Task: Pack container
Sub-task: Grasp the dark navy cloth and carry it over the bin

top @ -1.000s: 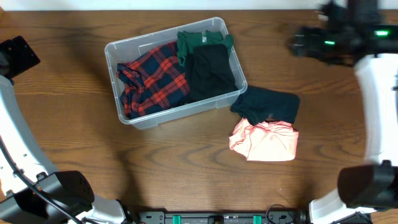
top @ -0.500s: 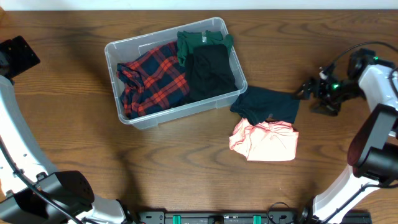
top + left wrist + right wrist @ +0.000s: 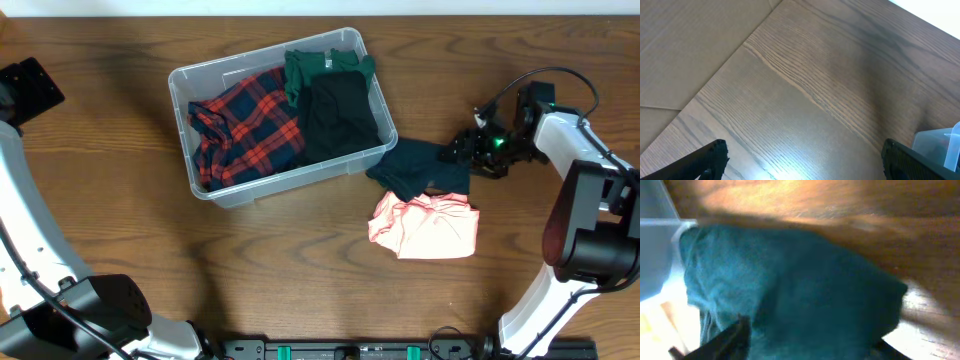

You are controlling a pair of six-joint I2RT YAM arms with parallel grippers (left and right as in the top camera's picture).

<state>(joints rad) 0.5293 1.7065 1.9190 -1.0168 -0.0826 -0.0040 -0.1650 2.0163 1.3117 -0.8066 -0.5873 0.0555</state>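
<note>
The clear plastic container (image 3: 185, 85) stands at the table's back middle, holding a red plaid cloth (image 3: 250, 130), a green cloth (image 3: 320, 66) and a black cloth (image 3: 342, 115). A dark teal cloth (image 3: 420, 168) lies to its right, over a pink cloth (image 3: 428, 228). My right gripper (image 3: 466, 146) is low at the teal cloth's right edge; in the right wrist view its open fingers (image 3: 805, 340) straddle the teal cloth (image 3: 790, 295). The container's corner shows at the left in that view (image 3: 655, 240). My left gripper (image 3: 802, 160) is open and empty over bare wood at the far left.
A corner of the container (image 3: 940, 145) shows at the right edge of the left wrist view. The right arm's cable (image 3: 540, 78) loops above the gripper. The table's back edge runs along the top of the overhead view.
My right arm has swung down from the back right and moved left onto the teal cloth's right edge, pushing that edge in a little. The left arm has not moved.
</note>
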